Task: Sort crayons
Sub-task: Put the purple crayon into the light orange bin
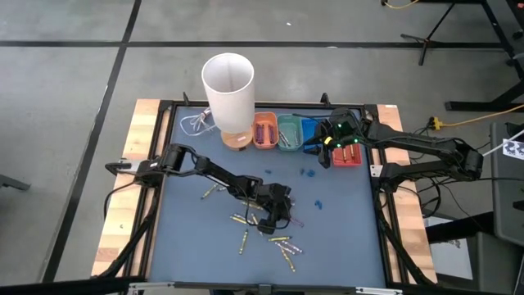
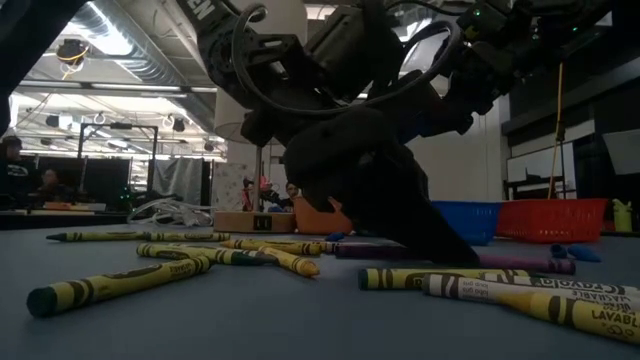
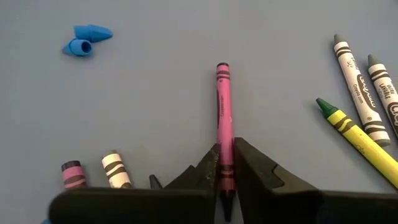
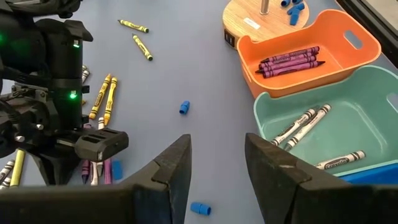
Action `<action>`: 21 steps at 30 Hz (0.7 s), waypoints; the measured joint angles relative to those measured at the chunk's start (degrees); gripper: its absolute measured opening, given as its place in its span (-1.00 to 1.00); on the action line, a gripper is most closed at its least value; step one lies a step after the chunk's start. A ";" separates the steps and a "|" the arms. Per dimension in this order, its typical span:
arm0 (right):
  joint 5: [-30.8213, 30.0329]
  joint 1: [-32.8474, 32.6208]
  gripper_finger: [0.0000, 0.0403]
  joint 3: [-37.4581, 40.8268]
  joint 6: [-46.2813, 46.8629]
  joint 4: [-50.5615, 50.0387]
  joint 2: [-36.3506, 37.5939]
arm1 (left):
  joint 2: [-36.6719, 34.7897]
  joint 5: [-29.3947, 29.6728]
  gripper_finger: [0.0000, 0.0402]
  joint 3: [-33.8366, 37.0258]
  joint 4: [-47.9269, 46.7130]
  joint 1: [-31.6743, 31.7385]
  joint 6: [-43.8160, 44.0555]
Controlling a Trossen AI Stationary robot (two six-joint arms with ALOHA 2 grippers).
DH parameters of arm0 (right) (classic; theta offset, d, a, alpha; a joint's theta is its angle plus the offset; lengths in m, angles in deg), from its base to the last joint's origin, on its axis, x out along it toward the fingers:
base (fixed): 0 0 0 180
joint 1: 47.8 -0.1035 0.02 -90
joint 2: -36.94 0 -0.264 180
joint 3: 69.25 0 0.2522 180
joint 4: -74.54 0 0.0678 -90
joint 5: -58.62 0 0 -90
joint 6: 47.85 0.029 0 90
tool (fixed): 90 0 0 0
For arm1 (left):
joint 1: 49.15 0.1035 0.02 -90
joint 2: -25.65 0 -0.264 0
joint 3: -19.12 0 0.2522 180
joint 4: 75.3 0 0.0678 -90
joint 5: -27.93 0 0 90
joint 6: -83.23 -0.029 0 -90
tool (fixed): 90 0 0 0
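A pink crayon (image 3: 223, 118) is seen in the left wrist view to be pinched near one end between the closed fingers of the left gripper (image 3: 225, 177), the rest of it lying flat on the blue mat (image 3: 168, 93). This grip is not resolved in the high view, where the left gripper (image 1: 274, 215) is only shown lowered among the scattered crayons (image 1: 282, 243), well in front of the orange tray (image 1: 264, 131). In the low view the gripper (image 2: 440, 245) is met as a dark mass touching the mat, with yellow crayons (image 2: 120, 283) lying around it and a purple one (image 2: 470, 257) beside it.

The trays' contents are revealed by the high view and the right wrist view. Purple crayons (image 4: 291, 61) are held in the orange tray (image 4: 348, 46), and pale crayons (image 4: 303, 125) in the teal tray (image 4: 373, 112) just beside it. A wooden disc (image 4: 261, 18) is seen next to the orange tray, with small blue bits (image 4: 292, 7) on it; further blue bits (image 4: 184, 108) lie on the mat.

The right gripper (image 4: 217, 165) is shown with its fingers part open and nothing between them. In the high view it (image 1: 337, 138) is placed over the tray row, to the right of the orange tray, between a blue tray (image 1: 309, 131) and a red tray (image 1: 347, 156). A white cylinder (image 1: 228, 90) stands just left of the orange tray.
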 joint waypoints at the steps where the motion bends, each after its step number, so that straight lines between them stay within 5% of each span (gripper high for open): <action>1: 0.00 0.00 -0.26 0.00 0.00 0.00 0.00 | -0.01 0.01 -0.89 0.00 0.03 0.02 0.00; 13: 0.01 0.00 -0.26 0.00 0.00 -0.39 0.00 | -0.95 0.70 -0.93 0.17 1.31 0.00 1.40; 21: 0.02 0.00 -0.26 -0.01 0.00 -0.49 0.00 | -6.80 8.80 -0.94 0.24 -0.67 0.11 1.42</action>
